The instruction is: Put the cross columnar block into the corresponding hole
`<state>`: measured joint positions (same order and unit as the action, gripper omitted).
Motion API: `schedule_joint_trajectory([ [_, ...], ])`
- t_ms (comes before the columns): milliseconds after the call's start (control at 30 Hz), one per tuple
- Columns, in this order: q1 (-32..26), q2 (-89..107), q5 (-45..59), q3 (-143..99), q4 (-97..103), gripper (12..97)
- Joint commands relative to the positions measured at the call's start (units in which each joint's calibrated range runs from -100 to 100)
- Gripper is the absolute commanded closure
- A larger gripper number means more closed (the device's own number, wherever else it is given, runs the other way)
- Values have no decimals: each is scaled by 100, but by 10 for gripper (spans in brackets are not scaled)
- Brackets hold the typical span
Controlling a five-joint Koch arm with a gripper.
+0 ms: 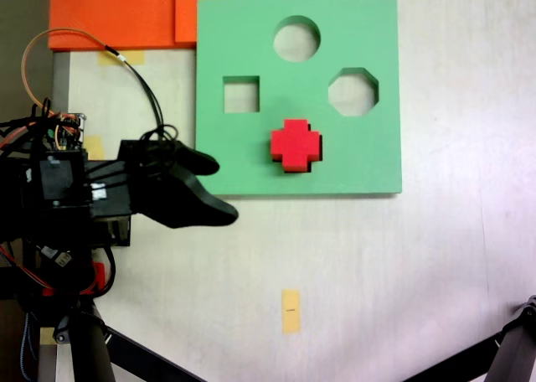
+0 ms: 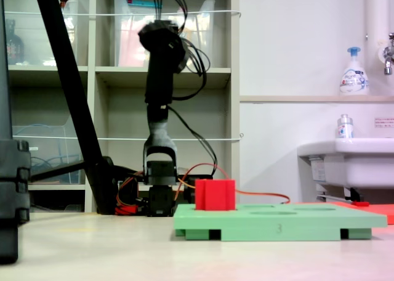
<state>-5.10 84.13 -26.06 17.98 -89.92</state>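
- Block first: the cross columnar block (image 1: pixel 295 144) sits on the green foam board (image 1: pixel 368 160), in the board's lower middle as the fixed view from above shows it, below the row of the other cutouts.
- A dark sliver shows along the block's lower edge there; whether the block is seated in the corresponding hole or just resting over it, I cannot tell. The hole itself is hidden under the block.
- In the low fixed view the block (image 2: pixel 215 195) stands upright, most of its height above the board's top surface (image 2: pixel 295 222).
- The board's round cutout (image 1: pixel 296 38), square cutout (image 1: pixel 241 95) and octagonal cutout (image 1: pixel 353 91) are open, with the bench showing through.
- The tool (image 1: pixel 219 189) is off the board's left edge in the view from above — black, pointing right, its tips near the board's lower left corner. It is apart from the block, which lies to its right and slightly up in that view.
- The tool holds nothing, and its two dark fingers are apart, about half open.
- In the low fixed view the arm (image 2: pixel 161 77) rises tall behind the board, left of the block.
- An orange foam sheet (image 1: pixel 117 13) lies at the top left of the bench (image 1: pixel 377 273), touching the board's corner; a small yellow tape strip (image 1: pixel 291 310) sits on the bench below the board.
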Motion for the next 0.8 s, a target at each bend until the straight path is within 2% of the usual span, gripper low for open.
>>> schedule_joint_trajectory([
  [0,20,986,103,-1090,1466,485],
  [100,15,1587,923,-4450,4057,497],
  [300,15,1587,1084,-6474,4866,497],
  [400,98,1587,1363,-8169,6608,497],
  [500,220,1587,1880,-10442,9488,585],
  [533,220,1587,2051,-10991,9959,592],
  [767,230,1587,2398,-11798,9748,599],
])
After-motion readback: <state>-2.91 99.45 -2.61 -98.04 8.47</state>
